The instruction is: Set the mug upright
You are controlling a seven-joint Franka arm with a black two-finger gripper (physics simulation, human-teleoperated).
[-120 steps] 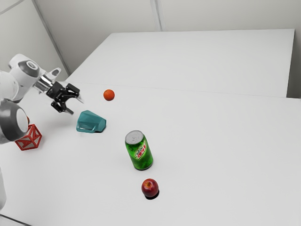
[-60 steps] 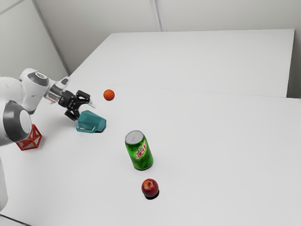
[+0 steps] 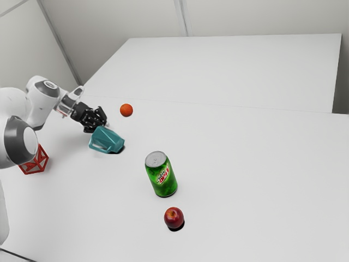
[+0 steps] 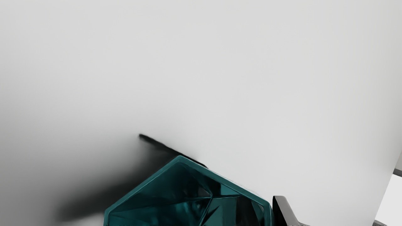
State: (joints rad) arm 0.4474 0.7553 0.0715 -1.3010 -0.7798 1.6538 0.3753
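Note:
In the exterior view my gripper (image 3: 100, 123) reaches down at the far end of the teal mug (image 3: 111, 140). The mug lies tipped over, its handle loop toward the exterior view's left, with a dark shadow along its near end. From the wrist view, the mug (image 4: 188, 185) turns its open mouth and angular rim toward the camera. My gripper (image 4: 201, 220) is shut on the mug; one finger (image 4: 284, 211) presses beside the rim, while the other is hidden by the mug.
An orange (image 3: 126, 110) lies beyond the gripper. A green soda can (image 3: 162, 176) stands toward the exterior view's right, with a red apple (image 3: 174, 218) nearer the camera. Close to the arm is a red-framed block (image 3: 36, 161). All rest on the white table (image 3: 245, 180).
My gripper has moved toward the exterior view's right and down to the mug, and its fingers have closed in on it. The mug has shifted and tilted slightly.

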